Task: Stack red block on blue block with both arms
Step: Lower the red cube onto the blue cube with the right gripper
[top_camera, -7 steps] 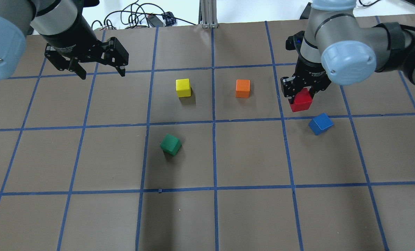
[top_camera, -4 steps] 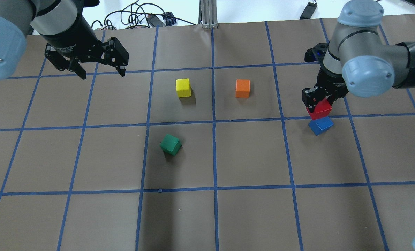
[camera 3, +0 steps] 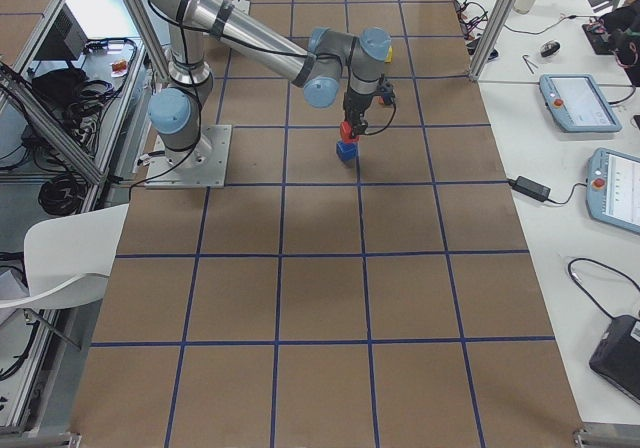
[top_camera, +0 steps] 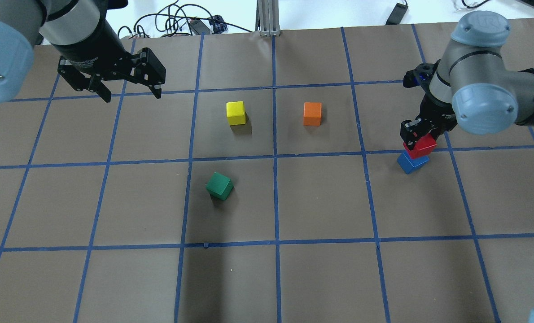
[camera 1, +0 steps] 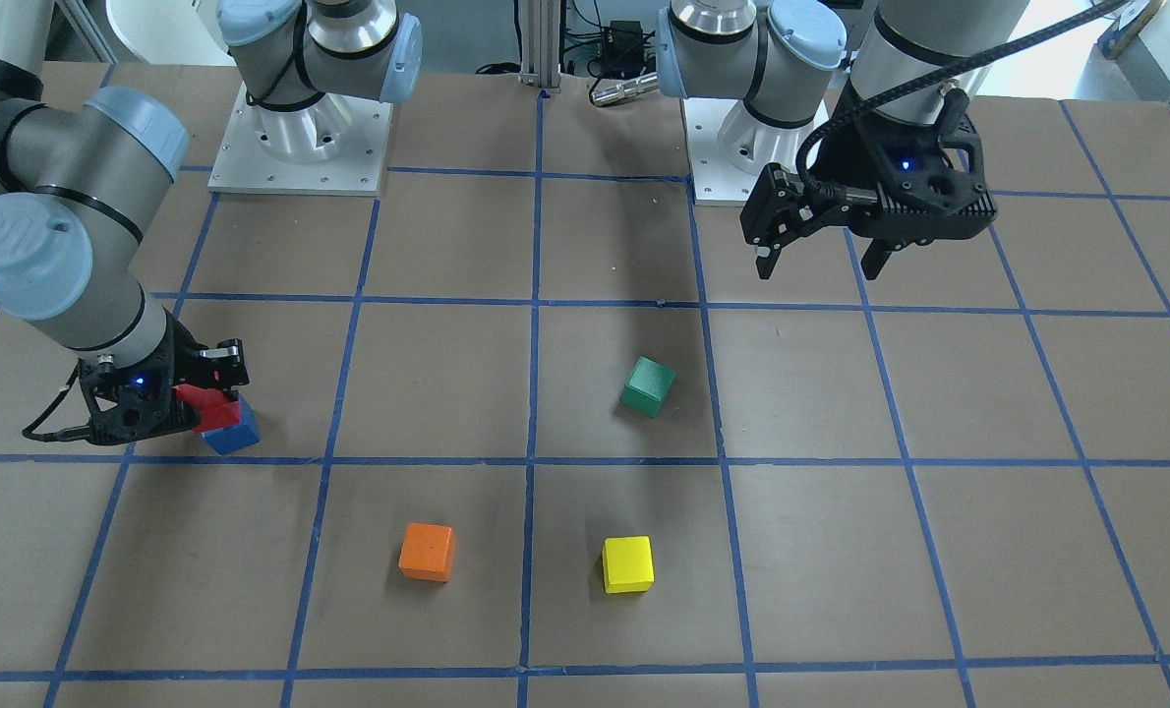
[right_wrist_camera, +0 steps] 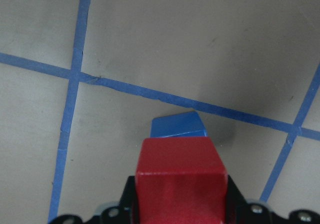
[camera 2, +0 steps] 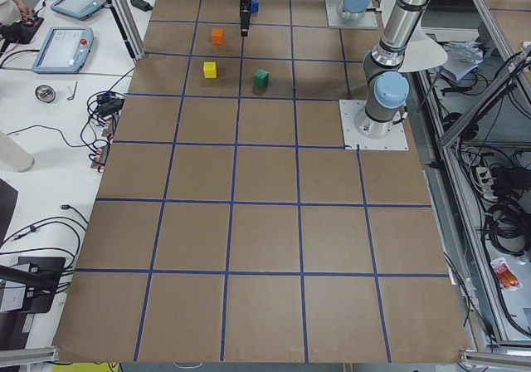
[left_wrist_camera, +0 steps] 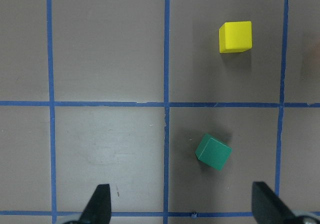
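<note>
My right gripper (top_camera: 420, 142) is shut on the red block (top_camera: 423, 146) and holds it right over the blue block (top_camera: 411, 163), which sits on the brown table. I cannot tell whether the two blocks touch. In the front-facing view the red block (camera 1: 202, 402) is over the blue block (camera 1: 233, 434) at the left. In the right wrist view the red block (right_wrist_camera: 181, 176) hides most of the blue block (right_wrist_camera: 178, 126). My left gripper (top_camera: 130, 92) is open and empty, high at the far left, at the right in the front-facing view (camera 1: 819, 258).
A yellow cube (top_camera: 235, 112) and an orange cube (top_camera: 312, 113) sit in the far middle squares. A green cube (top_camera: 219, 185) lies turned near the centre. Cables (top_camera: 177, 22) lie beyond the table's far edge.
My right gripper has carried the red block to the right and towards the near side, from beside the blue block to over it. The left arm has not moved.
</note>
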### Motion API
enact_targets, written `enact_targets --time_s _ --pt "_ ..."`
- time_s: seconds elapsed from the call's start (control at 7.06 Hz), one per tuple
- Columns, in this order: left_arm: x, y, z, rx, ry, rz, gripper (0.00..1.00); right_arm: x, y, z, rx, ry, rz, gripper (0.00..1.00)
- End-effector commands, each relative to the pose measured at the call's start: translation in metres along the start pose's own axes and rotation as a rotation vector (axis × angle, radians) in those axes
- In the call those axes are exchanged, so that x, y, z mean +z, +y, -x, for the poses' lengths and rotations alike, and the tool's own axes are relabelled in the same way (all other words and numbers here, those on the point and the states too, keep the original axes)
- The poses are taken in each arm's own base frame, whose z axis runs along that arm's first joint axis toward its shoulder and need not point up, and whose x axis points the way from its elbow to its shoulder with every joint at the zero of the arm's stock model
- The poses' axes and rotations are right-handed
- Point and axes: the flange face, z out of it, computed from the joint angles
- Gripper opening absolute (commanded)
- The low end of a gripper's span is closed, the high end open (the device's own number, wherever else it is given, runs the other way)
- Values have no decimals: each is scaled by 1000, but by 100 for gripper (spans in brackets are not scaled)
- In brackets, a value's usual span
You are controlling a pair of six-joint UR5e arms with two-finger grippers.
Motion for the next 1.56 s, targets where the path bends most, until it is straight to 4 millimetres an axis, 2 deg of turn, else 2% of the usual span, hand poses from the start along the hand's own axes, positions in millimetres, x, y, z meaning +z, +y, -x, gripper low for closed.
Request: enact_targets --time_s 0.0,0.57,0.99,1.28,1.42 --pt "0 0 0 1 0 -1 100 5 -2 -1 0 1 -3 0" --pt "0 0 0 1 2 -1 100 15 0 0 -1 -6 14 0" --pt "0 0 0 1 2 -1 100 15 -1 -1 1 -3 14 0" --pt "-1 0 0 1 2 -3 100 15 4 -18 33 -12 14 0" --pt "1 -1 0 1 2 0 100 14 3 -19 35 -6 3 0"
